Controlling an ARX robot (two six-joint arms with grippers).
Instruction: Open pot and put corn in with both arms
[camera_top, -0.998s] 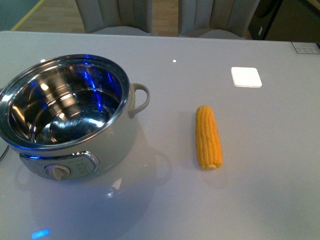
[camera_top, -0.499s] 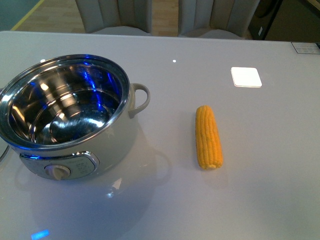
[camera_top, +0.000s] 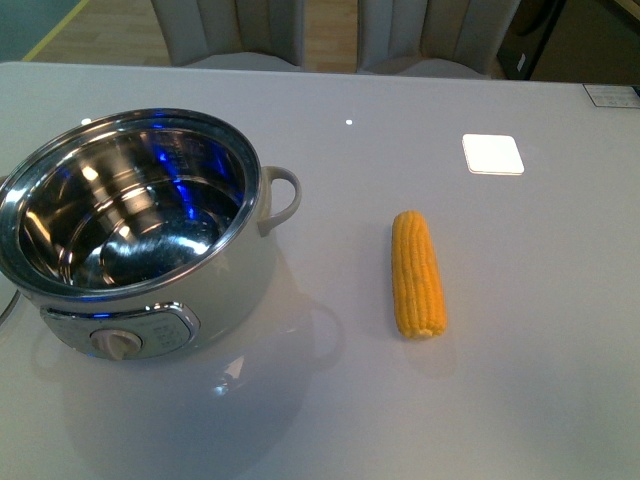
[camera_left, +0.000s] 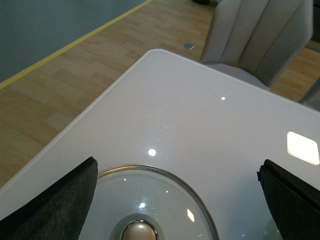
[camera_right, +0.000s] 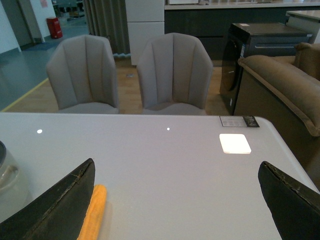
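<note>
**Clearances.** The table (camera_top: 330, 420) runs out of the front view on the left. The left wrist view shows its rounded far-left corner and wooden floor beyond it. The pot (camera_top: 140, 230) stands uncovered at the left, control knob facing the robot and loop handle pointing right. There is a wide bare strip between the pot and the corn (camera_top: 417, 273). The corn lies flat right of centre, lengthwise away from the robot. The surface to its right is open up to the table edge.

**Surroundings.** A glass lid (camera_left: 150, 205) lies flat near the table's left edge. The left gripper (camera_left: 177, 165) is above it, jaws wide apart and gripping nothing. The right gripper (camera_right: 176, 167) is likewise spread and empty, with the corn low to one side of its view. A bright white square (camera_top: 492, 154) of reflected light and a corner label (camera_top: 610, 95) show beyond the corn. Two chairs (camera_top: 230, 30) stand behind the far edge. Nothing stands between the corn and the pot.

**Change.** The pot and corn have not moved. Only the blue glints inside the pot have shifted, and the blue glint on the near-left tabletop is gone.
</note>
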